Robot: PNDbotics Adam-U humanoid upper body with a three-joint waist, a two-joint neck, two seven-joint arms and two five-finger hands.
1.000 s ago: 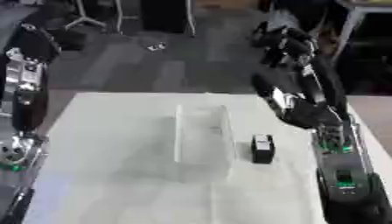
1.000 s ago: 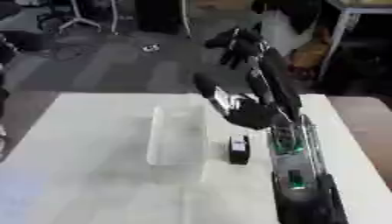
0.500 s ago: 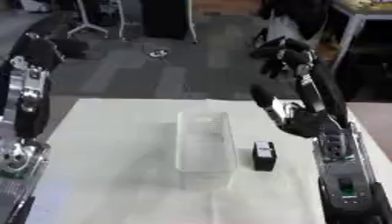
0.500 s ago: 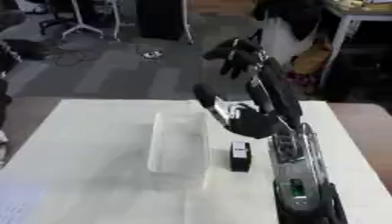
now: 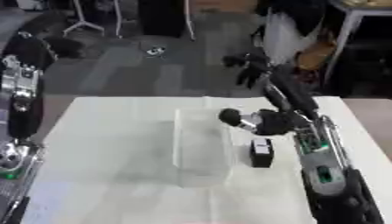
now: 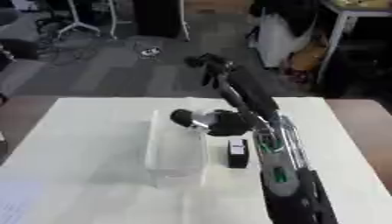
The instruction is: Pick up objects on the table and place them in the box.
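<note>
A clear plastic box [image 5: 201, 146] stands in the middle of the white table [image 5: 107, 144]. Just right of it, a small black object with a white label [image 5: 261, 152] stands upright on the table. My right arm rises from the lower right. Its hand [image 5: 287, 98] hangs open above the table, fingers [image 5: 249, 70] spread toward the far side, thumb [image 5: 231, 117] over the box's far right corner. It holds nothing and does not touch the black object. My left arm [image 5: 21, 100] stands along the left edge, its hand [image 5: 30, 46] a dark shape held high off the table.
Beyond the table's far edge lies grey floor with stand legs [image 5: 76, 17] and a small object [image 5: 156, 50]. A desk and bags [image 5: 306, 39] crowd the far right. A paper corner [image 6: 15, 205] lies at the near left.
My right hand has come down and to the left, so its thumb now hangs over the box's corner. The box and the black object have stayed put.
</note>
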